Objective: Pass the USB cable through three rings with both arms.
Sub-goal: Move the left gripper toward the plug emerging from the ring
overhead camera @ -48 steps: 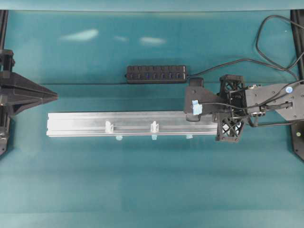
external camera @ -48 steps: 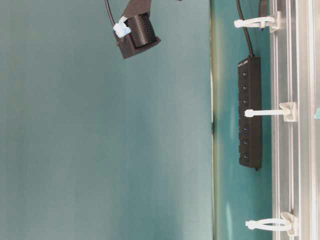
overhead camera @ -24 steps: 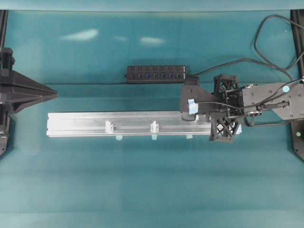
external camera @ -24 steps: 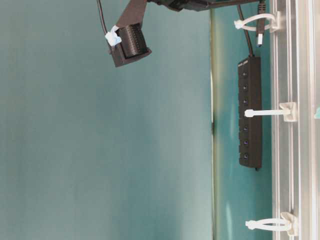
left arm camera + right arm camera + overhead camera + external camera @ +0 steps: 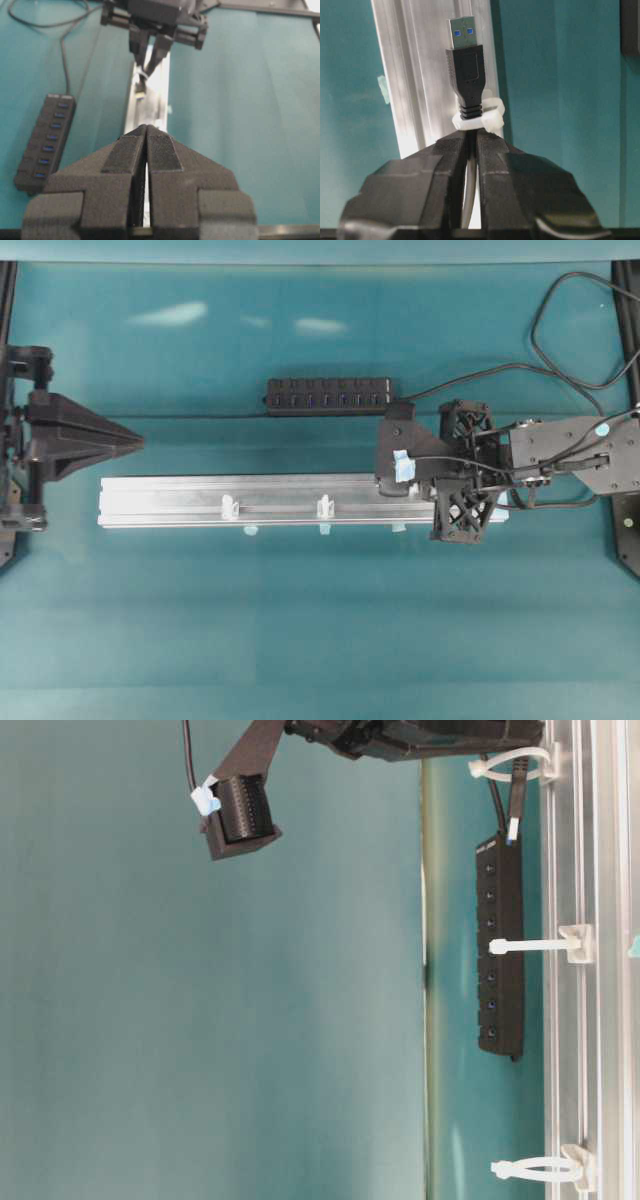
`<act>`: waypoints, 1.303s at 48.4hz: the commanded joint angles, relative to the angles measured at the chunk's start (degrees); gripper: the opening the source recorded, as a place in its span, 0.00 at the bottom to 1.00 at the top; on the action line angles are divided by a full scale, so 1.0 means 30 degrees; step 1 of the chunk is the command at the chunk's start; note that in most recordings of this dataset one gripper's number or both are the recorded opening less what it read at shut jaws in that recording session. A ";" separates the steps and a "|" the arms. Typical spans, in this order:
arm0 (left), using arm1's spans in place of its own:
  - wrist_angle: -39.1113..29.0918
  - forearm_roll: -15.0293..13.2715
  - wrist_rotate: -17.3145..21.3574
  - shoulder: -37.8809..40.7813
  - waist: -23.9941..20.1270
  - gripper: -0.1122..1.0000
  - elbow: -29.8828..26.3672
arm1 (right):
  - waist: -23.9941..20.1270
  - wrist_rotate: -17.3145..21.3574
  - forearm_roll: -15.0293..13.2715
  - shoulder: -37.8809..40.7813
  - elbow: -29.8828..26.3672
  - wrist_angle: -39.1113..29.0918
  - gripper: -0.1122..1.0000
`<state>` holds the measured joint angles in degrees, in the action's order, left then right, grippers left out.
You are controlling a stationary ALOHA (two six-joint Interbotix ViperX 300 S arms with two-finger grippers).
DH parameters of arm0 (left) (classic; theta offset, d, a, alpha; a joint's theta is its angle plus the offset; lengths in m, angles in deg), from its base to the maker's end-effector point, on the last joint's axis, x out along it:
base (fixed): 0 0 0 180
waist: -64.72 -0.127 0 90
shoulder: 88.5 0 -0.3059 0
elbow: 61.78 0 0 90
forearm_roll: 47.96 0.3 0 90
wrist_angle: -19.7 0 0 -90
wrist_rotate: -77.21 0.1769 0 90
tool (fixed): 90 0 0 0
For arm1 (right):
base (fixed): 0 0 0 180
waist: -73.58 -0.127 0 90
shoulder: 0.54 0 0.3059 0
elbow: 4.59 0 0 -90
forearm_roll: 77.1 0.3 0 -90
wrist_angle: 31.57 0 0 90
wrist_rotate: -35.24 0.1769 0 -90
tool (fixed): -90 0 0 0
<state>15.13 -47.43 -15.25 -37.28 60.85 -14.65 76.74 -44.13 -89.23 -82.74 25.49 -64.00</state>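
Note:
The USB cable's black plug (image 5: pixel 465 55) pokes through the first white ring (image 5: pixel 479 116) on the rail's right end. My right gripper (image 5: pixel 470 136) is shut on the cable just behind that ring. In the table-level view the plug (image 5: pixel 514 810) hangs just past the ring (image 5: pixel 510 762). Two more rings (image 5: pixel 324 506) (image 5: pixel 230 507) stand empty further left on the rail. My left gripper (image 5: pixel 138 443) is shut and empty, off the rail's left end; in the left wrist view (image 5: pixel 146 131) it faces along the rail toward the plug (image 5: pixel 141 90).
The silver aluminium rail (image 5: pixel 170 498) lies across the middle. A black multi-port hub (image 5: pixel 328 396) sits behind it. The cable loops (image 5: pixel 545 325) at the back right. Bits of blue tape (image 5: pixel 250 530) mark the rail's front edge.
My right gripper has moved left along the rail and carried the plug through the first ring. My left arm has moved right, toward the rail's left end.

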 commanded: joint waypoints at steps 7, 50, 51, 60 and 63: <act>0.1260 0.0059 0.0029 0.0967 -0.0293 0.12 -0.0674 | -0.0059 -0.0117 0.0029 -0.0381 0.0117 0.0234 0.04; 0.3809 0.0059 -0.0322 0.9814 -0.0557 0.18 -0.4395 | -0.0088 -0.0674 -0.0146 -0.0674 0.0498 0.1172 0.04; 0.3867 0.0059 -0.0322 0.9990 -0.0557 0.21 -0.4482 | -0.0088 -0.0703 -0.0117 -0.0703 0.0498 0.1201 0.04; 0.3984 0.0029 -0.0234 1.1982 -0.0557 0.69 -0.5684 | -0.0117 -0.0615 -0.0117 -0.0732 0.0557 0.1494 0.04; 0.3984 0.0059 -0.0088 1.2832 -0.0557 0.85 -0.6152 | -0.0117 -0.0615 -0.0117 -0.0791 0.0645 0.1670 0.04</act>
<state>26.56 -47.35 -15.87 -0.99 59.27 -30.73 76.57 -45.71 -89.40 -84.06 27.60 -59.87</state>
